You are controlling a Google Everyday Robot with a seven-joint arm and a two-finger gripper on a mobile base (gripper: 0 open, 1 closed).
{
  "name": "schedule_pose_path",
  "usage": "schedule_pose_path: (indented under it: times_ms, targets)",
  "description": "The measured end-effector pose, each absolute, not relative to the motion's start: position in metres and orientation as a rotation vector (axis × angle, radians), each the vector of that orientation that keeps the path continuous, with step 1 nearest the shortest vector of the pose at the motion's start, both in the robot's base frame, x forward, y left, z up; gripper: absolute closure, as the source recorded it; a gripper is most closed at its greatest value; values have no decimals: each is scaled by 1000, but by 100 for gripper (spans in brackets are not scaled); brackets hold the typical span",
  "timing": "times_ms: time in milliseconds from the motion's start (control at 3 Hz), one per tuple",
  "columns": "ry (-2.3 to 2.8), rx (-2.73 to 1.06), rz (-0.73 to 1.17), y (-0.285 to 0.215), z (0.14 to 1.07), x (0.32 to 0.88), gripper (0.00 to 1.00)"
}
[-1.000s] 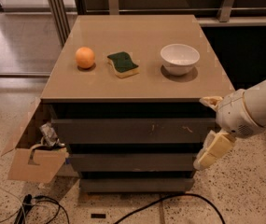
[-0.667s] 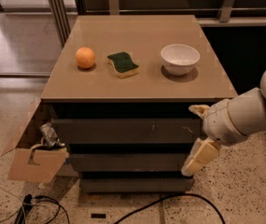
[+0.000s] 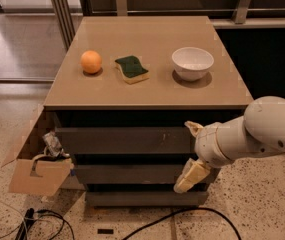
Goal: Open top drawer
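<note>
Probably the top drawer (image 3: pixel 124 140), stiff and handleless, must be hooked by its upper lip, near the front-right corner of the bench (image 3: pixel 152 34), where the gripper (image 3: pixel 184 156) hangs wide open.

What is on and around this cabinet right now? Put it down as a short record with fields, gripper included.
top drawer: wide dark grey handleless drawer front, shut, none of its inside showing
gripper: cream two-finger gripper, open, in front of the drawer's right end; whether it touches cannot be told
cabinet top: tan surface bearing, left to right, a round orange fruit, a green-and-yellow sponge, a white bowl
floor, left of cabinet: open brown cardboard box
</note>
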State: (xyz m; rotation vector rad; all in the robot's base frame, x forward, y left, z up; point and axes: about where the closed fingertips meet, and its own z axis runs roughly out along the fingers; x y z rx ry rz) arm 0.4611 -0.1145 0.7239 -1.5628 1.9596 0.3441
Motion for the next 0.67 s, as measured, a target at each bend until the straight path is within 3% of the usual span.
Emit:
schedule_pose_path:
  times_ms: [333, 667]
  targets:
    - [1921, -1628, 245, -99, 695, 511, 0]
    - [1921, -1628, 245, -99, 695, 511, 0]
